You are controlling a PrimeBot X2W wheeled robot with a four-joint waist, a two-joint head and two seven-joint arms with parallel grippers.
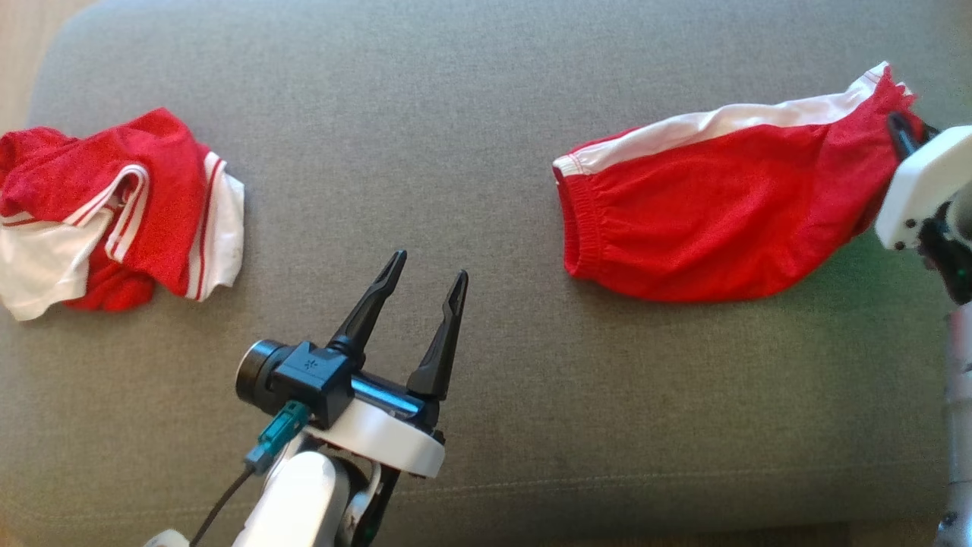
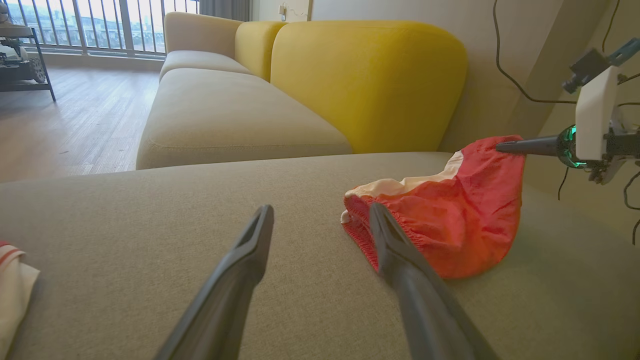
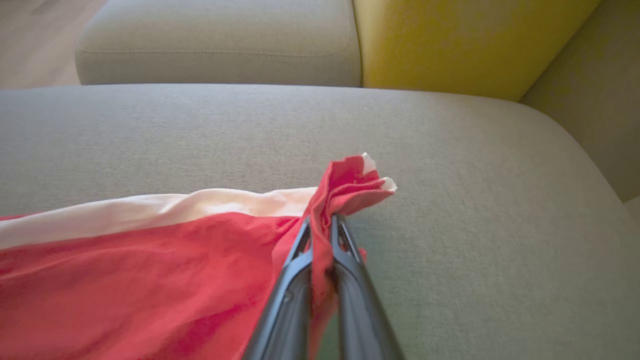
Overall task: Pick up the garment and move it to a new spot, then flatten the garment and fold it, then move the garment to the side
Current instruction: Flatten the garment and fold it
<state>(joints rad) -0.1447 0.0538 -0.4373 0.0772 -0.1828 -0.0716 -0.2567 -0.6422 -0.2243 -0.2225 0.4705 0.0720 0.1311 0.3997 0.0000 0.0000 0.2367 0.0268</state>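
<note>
Left tool (image 1: pixel 429 266): closest to my head camera, low and centre; its two dark fingers are spread wide with nothing between them, pointing out across the cushion (image 1: pixel 456 114).
Camera block (image 1: pixel 304 372): black, mounted just behind those fingers, with a teal connector (image 1: pixel 277 434) and a dark lead (image 1: pixel 220 505) running off it; a small pale mark on its top is too small for me to read.
Right tool (image 3: pixel 321 220): at the far right edge of my head view, fingers pressed together and pinching a bunched corner of the red garment (image 1: pixel 721 213).
Red garment: has a white band along its far edge and a gathered waistband facing the middle; it lies on the right half of the cushion, its right end lifted where I grip it.
Other cloth (image 1: pixel 114 213): crumpled, red and white, on the cushion's left end, well apart from the red garment.
Surface: grey woven cushion with rounded corners and a seam along its near edge.
Room: yellow backrest (image 2: pixel 370 80) and beige sofa seat (image 2: pixel 225 115) beyond the cushion; wooden floor (image 2: pixel 65 120) to the left; railing (image 2: pixel 100 25) before bright windows; black cables (image 2: pixel 505 70) hang on the pale wall.
</note>
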